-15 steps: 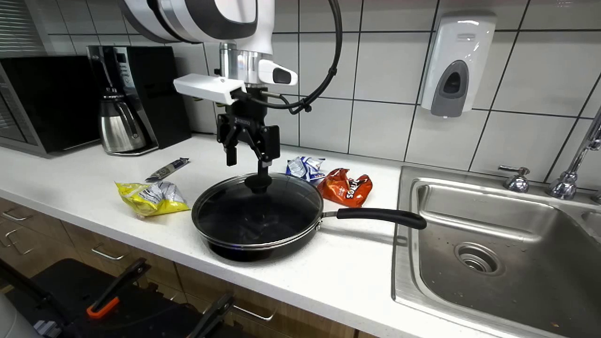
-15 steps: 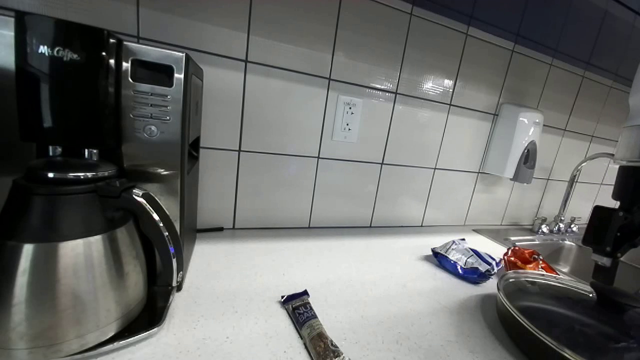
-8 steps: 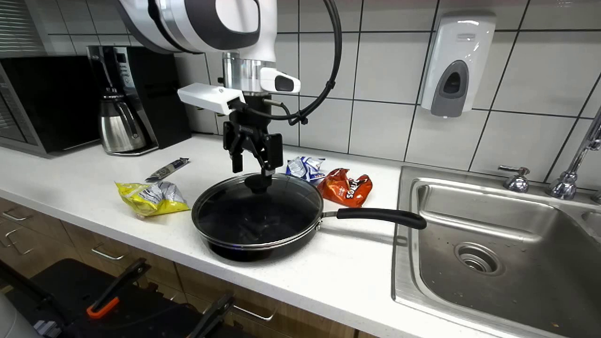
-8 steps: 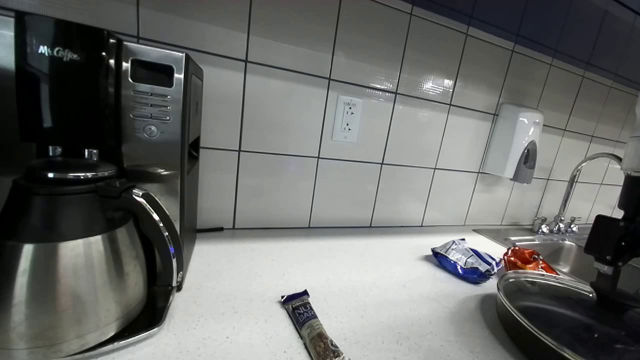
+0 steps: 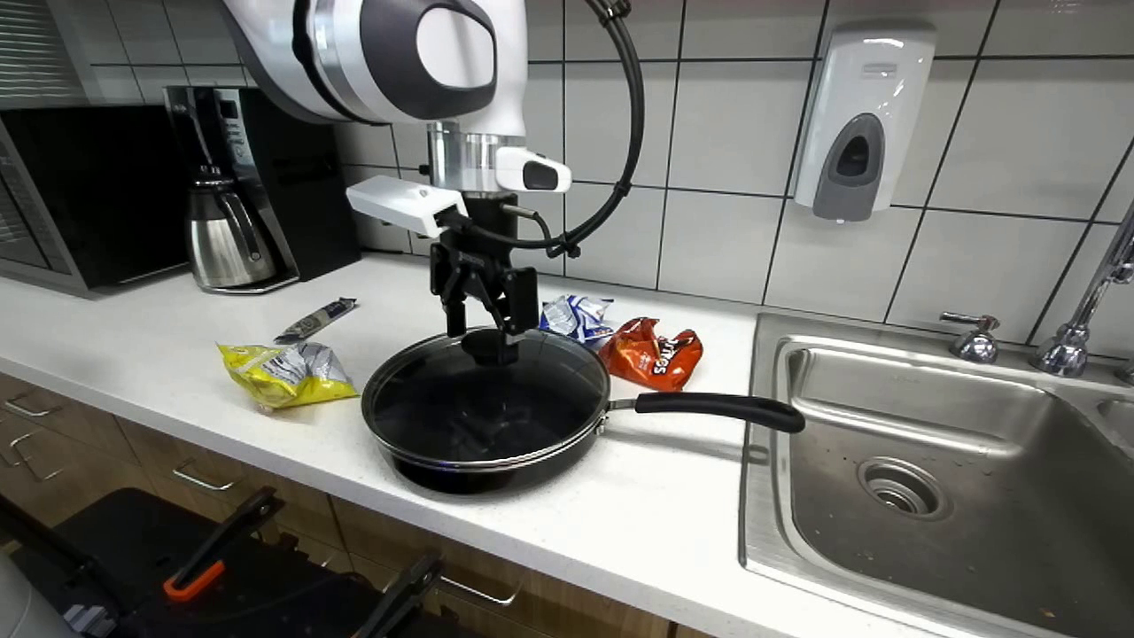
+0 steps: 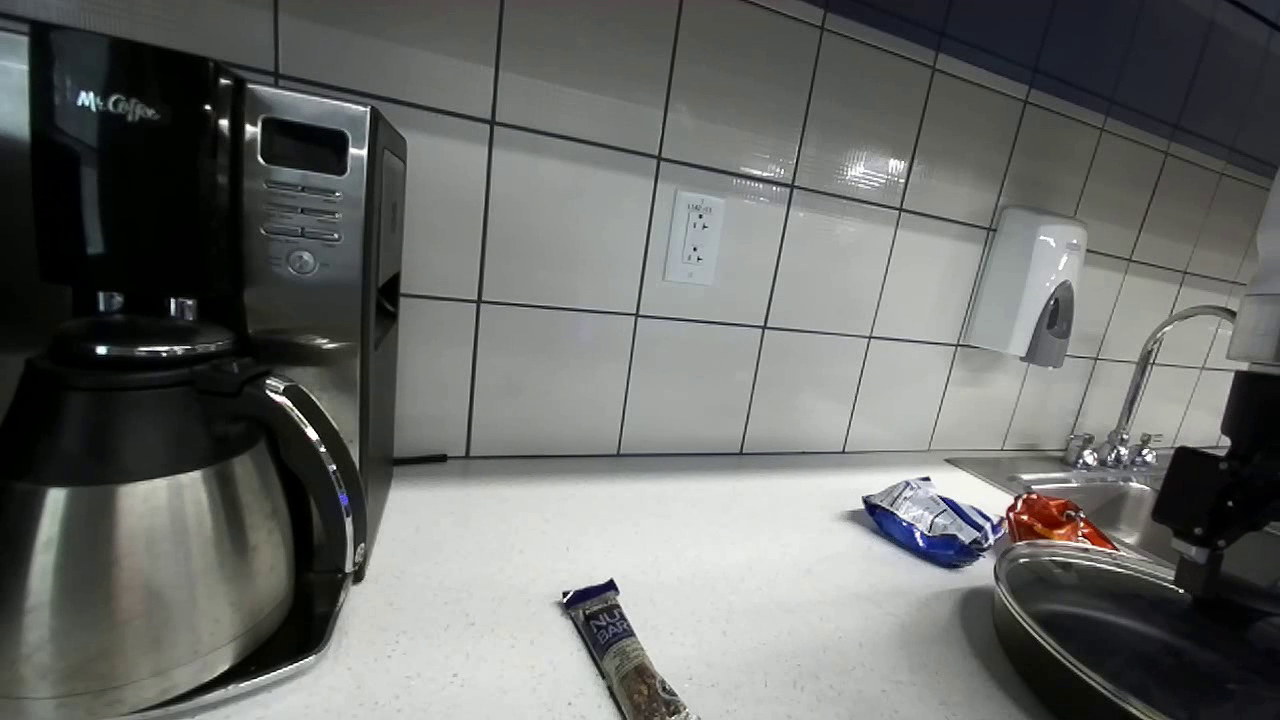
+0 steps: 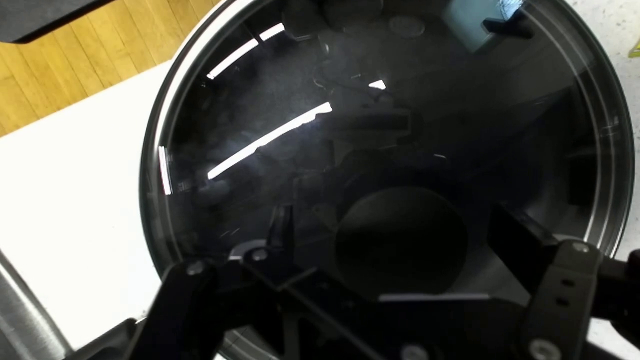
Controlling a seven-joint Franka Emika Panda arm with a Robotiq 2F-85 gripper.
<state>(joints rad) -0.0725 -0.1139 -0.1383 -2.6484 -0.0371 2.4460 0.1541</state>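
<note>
Glass lid (image 5: 434, 403): is lying on the black frying pan (image 5: 461, 481), which is sitting on the white counter (image 5: 656, 523) near its front edge.
Lid knob (image 7: 400, 240): is standing up from the lid's middle, showing as a dark disc between the jaws in the wrist view.
Gripper (image 7: 390, 220): is pointing down over the lid, its jaws hanging wide apart and released, a gap showing on either side of the knob.
Pan handle (image 5: 718, 408): is extending toward the sink (image 5: 1001, 549), its tip reaching over the sink's edge in an exterior view.
Red Doritos bag (image 5: 651, 356): is lying behind the pan, next to the blue-and-silver bag (image 6: 930, 522).
Yellow bag (image 5: 288, 378): is lying near the pan, away from the handle.
Nut bar (image 6: 628, 652): is lying beyond the yellow bag, toward the coffee maker (image 6: 308, 310).
</note>
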